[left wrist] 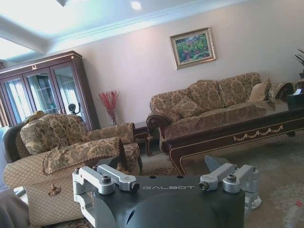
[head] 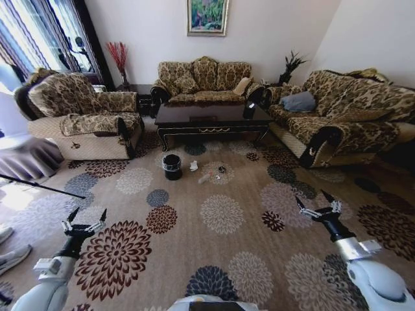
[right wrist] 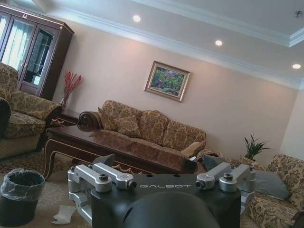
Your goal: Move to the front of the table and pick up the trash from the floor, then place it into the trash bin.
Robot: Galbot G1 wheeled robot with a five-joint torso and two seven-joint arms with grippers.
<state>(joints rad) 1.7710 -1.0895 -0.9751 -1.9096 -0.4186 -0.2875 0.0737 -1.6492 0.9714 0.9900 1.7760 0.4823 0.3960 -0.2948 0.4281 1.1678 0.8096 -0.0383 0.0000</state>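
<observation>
The left pincer [head: 85,218] hangs at lower left, fingers apart, above the flowered carpet [head: 224,214]. Left of frame centre stands the black bin [head: 172,166], bag-lined, contents unseen. Just right of it lies the trash [head: 209,172]: white tissue, small scraps. Above them sits the dark counter [head: 211,118], sofas around. The right pincer [head: 319,208] hangs at lower right, fingers apart.
</observation>
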